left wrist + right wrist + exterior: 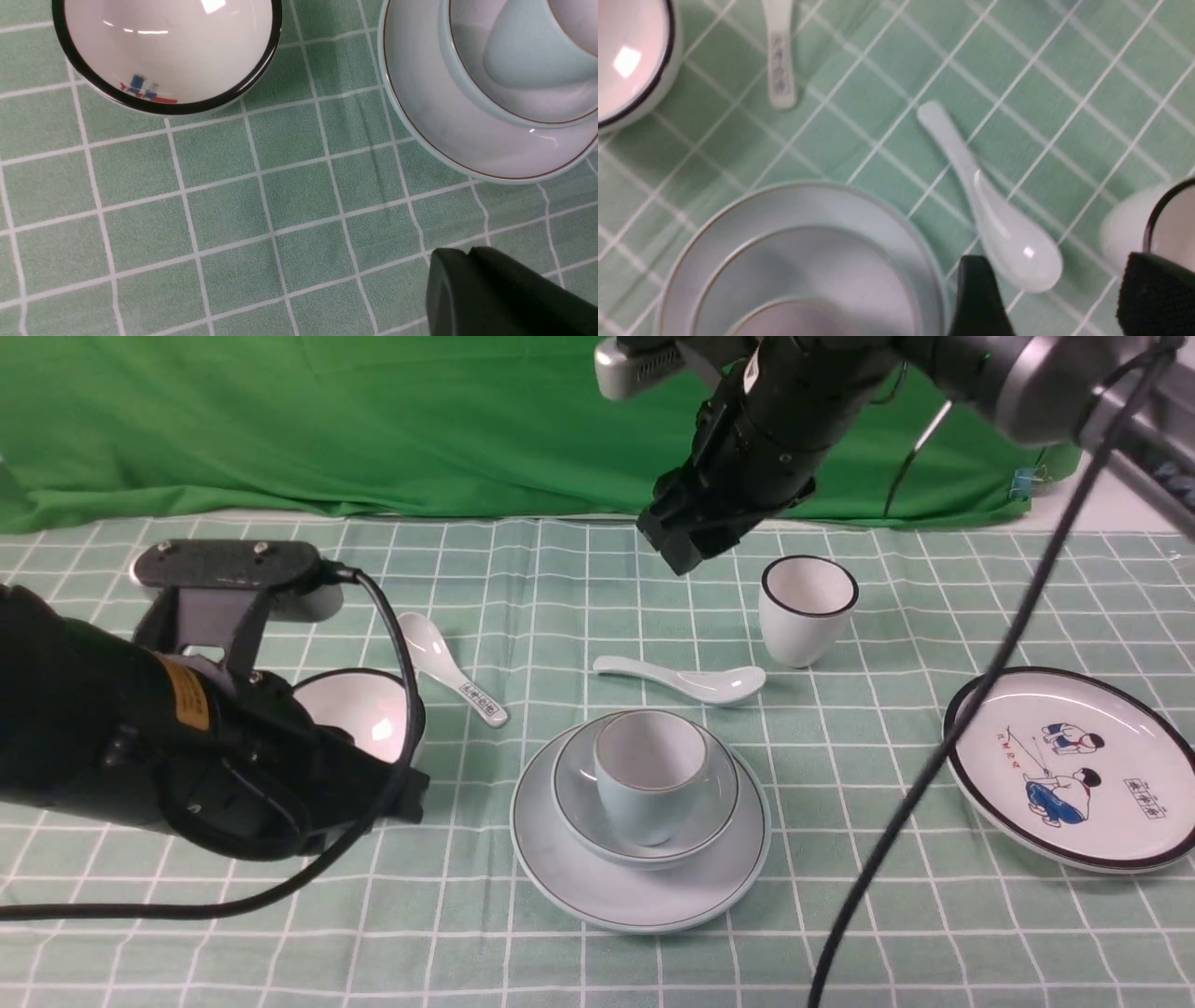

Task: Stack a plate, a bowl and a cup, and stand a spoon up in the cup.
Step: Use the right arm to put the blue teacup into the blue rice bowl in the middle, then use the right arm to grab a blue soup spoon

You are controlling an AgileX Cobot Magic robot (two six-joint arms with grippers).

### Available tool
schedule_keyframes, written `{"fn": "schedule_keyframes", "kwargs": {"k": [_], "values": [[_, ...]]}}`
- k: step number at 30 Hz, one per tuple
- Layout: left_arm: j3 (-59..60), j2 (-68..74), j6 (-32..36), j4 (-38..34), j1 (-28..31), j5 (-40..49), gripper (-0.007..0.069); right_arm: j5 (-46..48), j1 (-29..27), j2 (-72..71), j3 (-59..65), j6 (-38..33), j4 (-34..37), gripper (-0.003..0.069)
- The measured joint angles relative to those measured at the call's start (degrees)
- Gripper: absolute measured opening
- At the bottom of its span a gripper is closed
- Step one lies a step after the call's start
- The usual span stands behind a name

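Two fingers of the right gripper [680, 553] stand spread and empty, raised above the spoon [686, 679], which lies flat on the checked cloth [560, 579] just behind the plate [597, 887]. The cup [649, 775] sits upright in the bowl [717, 795], which rests on that plate. The left gripper [460, 254], its jaws pressed together on nothing, hangs well above the table to the plate's left.

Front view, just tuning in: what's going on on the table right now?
The cup sits in the bowl, which sits on the plate, mid-table. The spoon lies flat on the cloth just behind that stack, not yet in the cup. The right gripper hangs open and empty, raised above the table near the spoon. The left gripper is shut, holding nothing, raised well above the table near the black-rimmed white bowl.
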Motion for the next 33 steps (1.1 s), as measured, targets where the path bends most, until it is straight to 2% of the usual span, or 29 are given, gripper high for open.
{"fn": "schedule_keyframes", "kwargs": {"k": [8,18,33], "values": [[0.0,0.0,0.0,-0.8,0.0,1.8,0.0008,-0.9,-1.7,13.1,-4.6,-7.1,0.6,0.0435],[0.0,0.0,0.0,-0.2,0.0,3.5,0.0008,-7.3,-1.7,14.8,-5.1,-15.4,7.7,0.0454],[0.0,0.0,-0.4,0.0,0.0,3.5,0.0008,-9.9,-1.7,18.4,-5.1,-18.9,8.2,0.0455]]}}
